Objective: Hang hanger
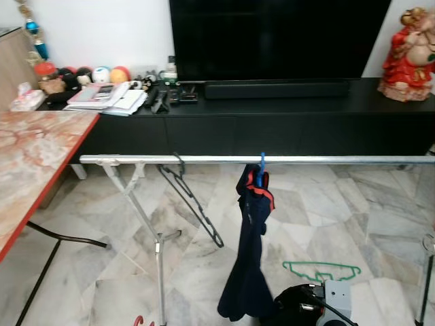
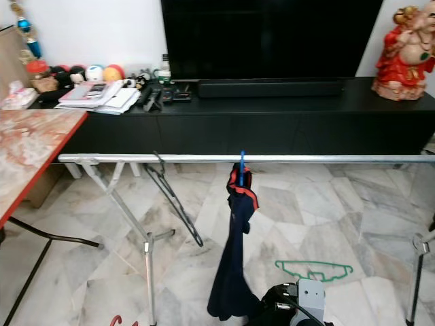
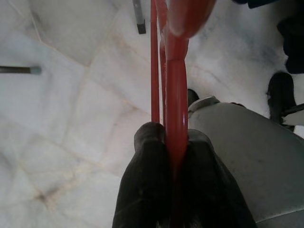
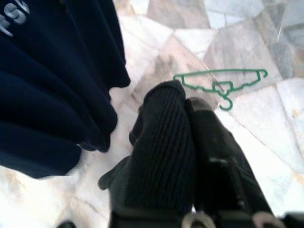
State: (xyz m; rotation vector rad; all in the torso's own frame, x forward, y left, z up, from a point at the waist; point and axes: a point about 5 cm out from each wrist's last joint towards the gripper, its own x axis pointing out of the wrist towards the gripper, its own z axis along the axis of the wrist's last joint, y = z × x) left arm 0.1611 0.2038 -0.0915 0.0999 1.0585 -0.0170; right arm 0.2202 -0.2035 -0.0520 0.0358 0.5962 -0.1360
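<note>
Red plastic hanger [image 3: 175,95], thin glossy bars, clamped between closed fingers of left gripper [image 3: 175,142]; tip peeks at bottom edge, lower left of head view. Right gripper [image 4: 187,107] fingers pressed together, empty, frame bottom. Silver drying rail [image 1: 272,160] spans mid-frame: black hanger [image 1: 194,204], navy garment [image 1: 248,251] on blue hanger. Green hanger [image 1: 321,271] on marble floor [image 1: 353,204], lower right. Black TV console [image 1: 285,115], TV [image 1: 272,37] behind.

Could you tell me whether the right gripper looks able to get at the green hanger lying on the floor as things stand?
Probably yes. The right gripper, fingers shut and empty, hangs low above the green hanger, which lies flat on bare floor beside the dark garment, nothing between them.
</note>
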